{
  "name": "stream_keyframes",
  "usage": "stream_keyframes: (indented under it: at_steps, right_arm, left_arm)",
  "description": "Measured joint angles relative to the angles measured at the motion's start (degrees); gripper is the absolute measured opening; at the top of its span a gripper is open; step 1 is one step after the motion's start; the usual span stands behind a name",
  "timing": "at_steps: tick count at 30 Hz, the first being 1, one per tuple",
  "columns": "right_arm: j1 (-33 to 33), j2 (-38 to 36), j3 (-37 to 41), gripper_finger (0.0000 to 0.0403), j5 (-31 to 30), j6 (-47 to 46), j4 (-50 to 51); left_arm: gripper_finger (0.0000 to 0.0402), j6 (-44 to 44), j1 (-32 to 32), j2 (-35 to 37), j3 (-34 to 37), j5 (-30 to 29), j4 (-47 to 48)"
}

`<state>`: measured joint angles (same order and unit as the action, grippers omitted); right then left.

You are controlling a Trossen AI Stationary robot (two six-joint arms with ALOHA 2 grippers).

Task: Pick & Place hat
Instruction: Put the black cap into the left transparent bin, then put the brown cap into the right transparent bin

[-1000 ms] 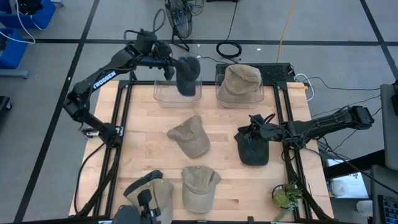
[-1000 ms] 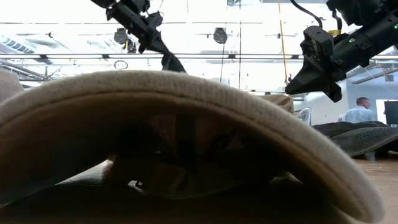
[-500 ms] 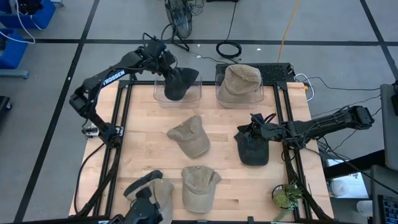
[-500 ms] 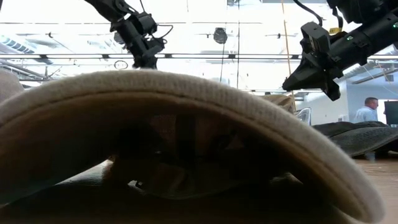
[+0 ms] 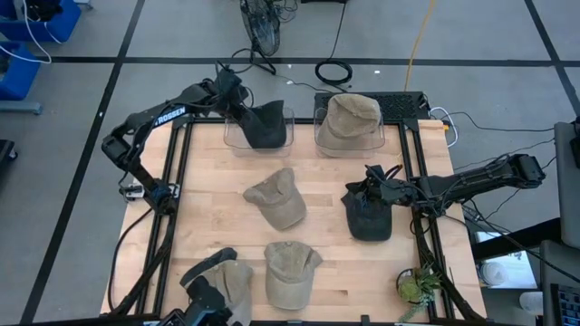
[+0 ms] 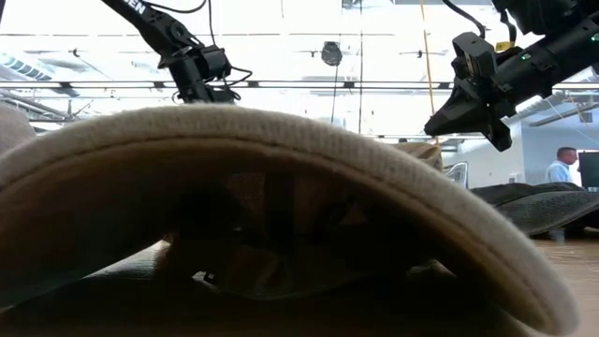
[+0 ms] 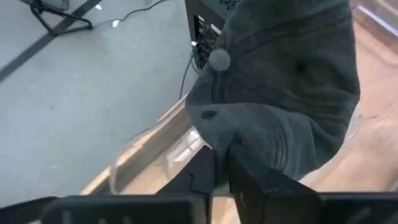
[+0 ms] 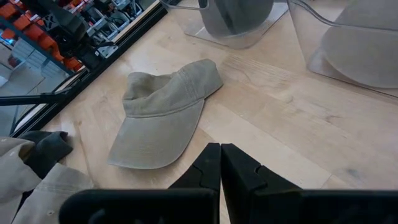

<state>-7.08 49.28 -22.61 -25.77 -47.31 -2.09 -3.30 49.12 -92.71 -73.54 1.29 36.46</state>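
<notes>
My left gripper (image 5: 237,101) reaches over the far-left clear bin (image 5: 283,143) and is just opening on a dark grey hat (image 5: 264,125) that sits inside the bin's outline. In the left wrist view the hat (image 7: 292,81) fills the picture above my fingers, its top button showing. My right gripper (image 5: 359,188) is shut and hovers above a second dark hat (image 5: 367,217) lying on the table's right side; in the low view the gripper (image 6: 435,126) hangs clear of everything. Its wrist view looks past the fingers at a tan hat (image 8: 163,115) flat on the wood. My left gripper is loosening its two fingers at the dark grey hat's crown fabric (image 7: 249,146). The fingers come slanting down from the table's far-left side. The hat hangs forward of them over the bin's rim (image 7: 149,158); whether it rests on the bin's floor I cannot tell.
The far-right clear bin (image 5: 319,136) holds a tan hat (image 5: 352,118). Three tan hats lie on the table: one in the middle (image 5: 276,199), two near the front edge (image 5: 290,272) (image 5: 231,282). One fills the low view (image 6: 262,206). A plant (image 5: 417,285) stands at the near-right corner.
My left gripper has moved down and toward the table's far-left corner, tipping as it went, and is now opening on the dark grey hat. The hat, which hung above the far-left bin, has sunk into it and spread out. The right arm has kept still.
</notes>
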Motion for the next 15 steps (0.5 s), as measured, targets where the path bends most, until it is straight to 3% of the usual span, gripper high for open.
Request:
stream_keyframes:
  at_steps: [7,15]
  right_arm:
    - [0.00,0.00,0.00,0.0000,0.02,-0.88,-0.07]
    - [0.01,0.00,0.00,0.0000,0.02,-1.47,-0.03]
  left_arm:
    - [0.0122,1.84,0.16,0.00,0.00,0.10,0.26]
    - [0.0242,1.54,0.11,0.84,0.00,-0.19,0.73]
